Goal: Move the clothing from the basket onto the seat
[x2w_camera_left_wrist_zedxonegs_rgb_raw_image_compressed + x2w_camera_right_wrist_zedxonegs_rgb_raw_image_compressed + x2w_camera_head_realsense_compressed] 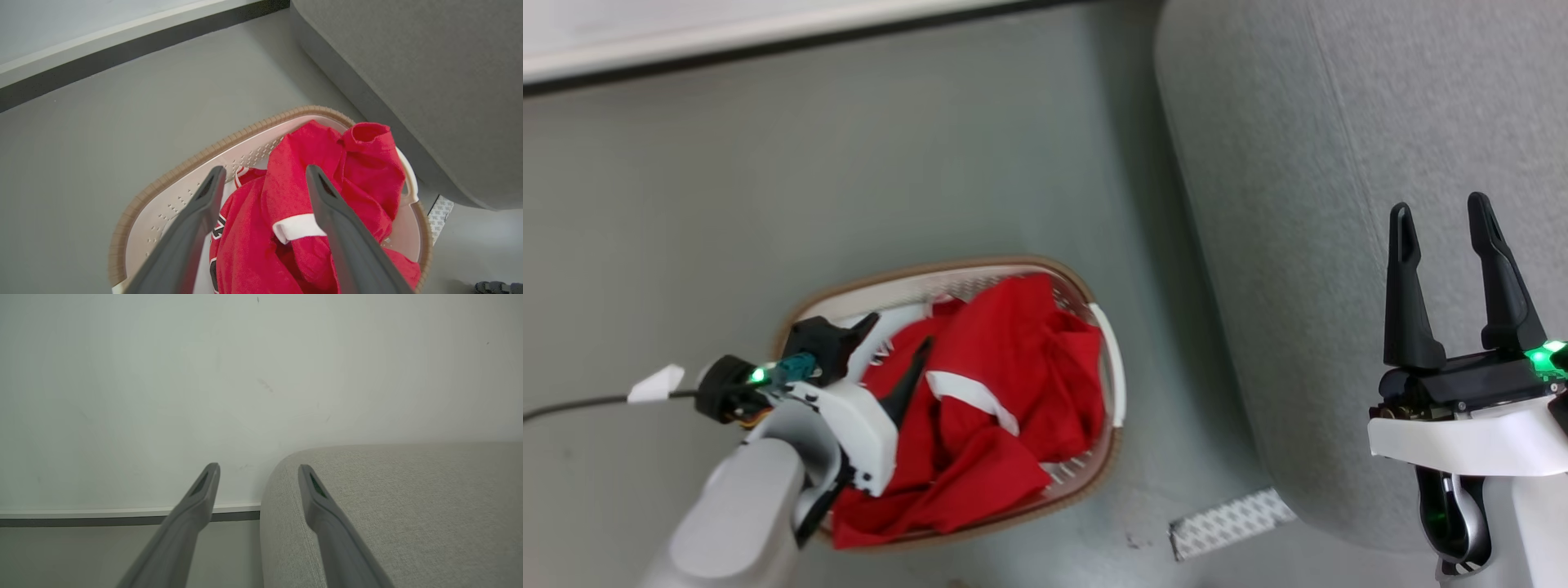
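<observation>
left gripper (900, 329): jaws wide, empty, over clothing (1005, 359) | right gripper (1439, 204): jaws wide, empty, above seat (1298, 245) | clothing: heaped in basket (980, 273) (white trim showing) | basket: on floor (849, 163), 8 o'clock of seat

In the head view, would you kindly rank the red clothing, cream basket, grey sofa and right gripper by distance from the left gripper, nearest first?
1. Red fabric clothing, directly under the left gripper.
2. Cream plastic basket, brown-rimmed, around the clothing.
3. Light-grey upholstered sofa, to the right.
4. Right gripper, far right, over the sofa.
</observation>
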You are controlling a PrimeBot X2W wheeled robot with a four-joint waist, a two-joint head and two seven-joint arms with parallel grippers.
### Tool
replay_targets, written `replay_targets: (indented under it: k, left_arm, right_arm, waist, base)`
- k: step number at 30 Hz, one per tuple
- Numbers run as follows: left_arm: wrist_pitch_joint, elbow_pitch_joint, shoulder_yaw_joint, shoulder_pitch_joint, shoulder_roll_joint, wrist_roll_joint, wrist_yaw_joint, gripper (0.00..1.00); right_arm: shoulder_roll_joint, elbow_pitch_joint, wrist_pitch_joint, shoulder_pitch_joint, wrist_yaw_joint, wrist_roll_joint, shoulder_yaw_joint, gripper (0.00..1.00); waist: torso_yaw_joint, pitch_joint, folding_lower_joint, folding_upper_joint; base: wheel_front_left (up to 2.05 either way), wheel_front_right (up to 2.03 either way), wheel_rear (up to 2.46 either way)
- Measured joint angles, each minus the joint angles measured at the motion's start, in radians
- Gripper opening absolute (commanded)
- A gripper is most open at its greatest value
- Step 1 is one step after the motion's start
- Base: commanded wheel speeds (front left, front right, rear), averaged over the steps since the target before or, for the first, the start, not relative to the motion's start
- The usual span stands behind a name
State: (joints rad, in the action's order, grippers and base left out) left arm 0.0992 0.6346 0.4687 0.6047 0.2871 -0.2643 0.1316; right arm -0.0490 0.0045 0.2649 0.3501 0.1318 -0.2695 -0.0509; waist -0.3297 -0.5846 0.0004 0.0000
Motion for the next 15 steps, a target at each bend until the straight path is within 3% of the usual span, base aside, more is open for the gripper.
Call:
replay_targets:
  k: [5, 15]
  left_arm:
    - [-0.047, 0.081, 0.094, 0.046, 0.068, 0.004, 0.0, 1.0]
    - [-0.148, 0.212, 0.237, 0.119, 0.152, 0.027, 0.0, 1.0]
  right_arm:
    - [-0.001, -0.008, 0.0, 0.001, 0.0, -0.045, -0.008, 1.0]
    - [-0.001, -0.028, 0.0, 0.001, 0.0, -0.124, -0.048, 1.0]
  waist:
    - [-0.054, -0.055, -0.0001, 0.0]
    - [-0.15, -0.148, -0.0002, 0.0]
  base:
    - [0.0, 0.0, 0.0]
    - [0.0, 0.0, 0.0]
